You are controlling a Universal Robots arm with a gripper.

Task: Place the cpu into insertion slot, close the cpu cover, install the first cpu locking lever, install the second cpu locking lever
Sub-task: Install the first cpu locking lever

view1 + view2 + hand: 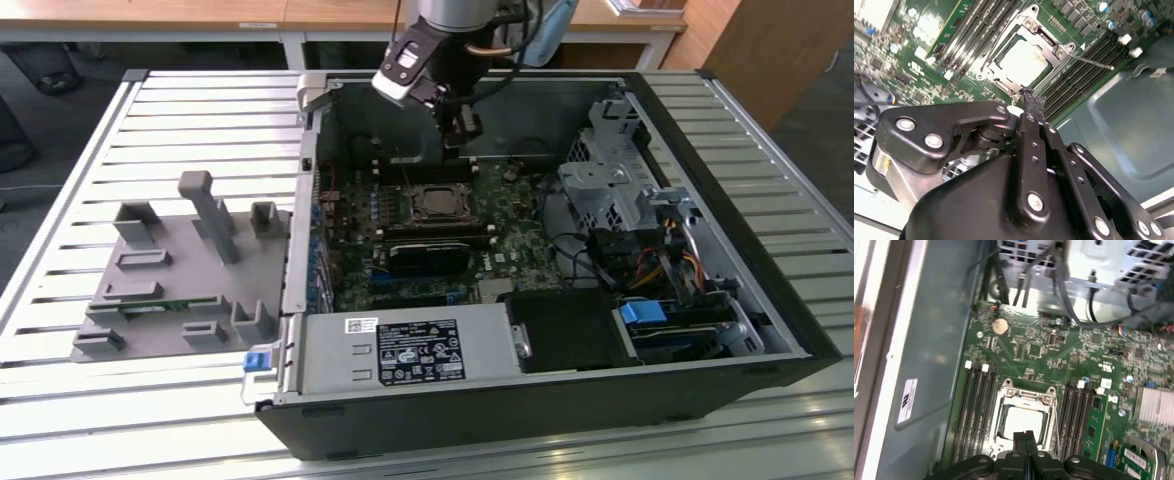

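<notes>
The cpu (1025,422) shows its pale metal face in the insertion slot (1000,421) on the green motherboard, also seen as the cpu (1024,62) and the cpu (435,204). The silvery cpu cover (1024,396) lies flat around it as a frame. A thin metal locking lever (1093,62) sticks out from the socket's corner over the memory slots. My gripper (1025,437) is shut with nothing between its black fingers, which hover just above the socket's edge. In the exterior view the gripper (458,140) hangs inside the case, over the board's far side.
The open black computer case (747,300) lies on a slatted metal table. A grey power-supply box (400,352) fills its near side; a drive cage (607,190) and cables sit on the exterior view's right. A grey fixture plate (174,270) lies on the left.
</notes>
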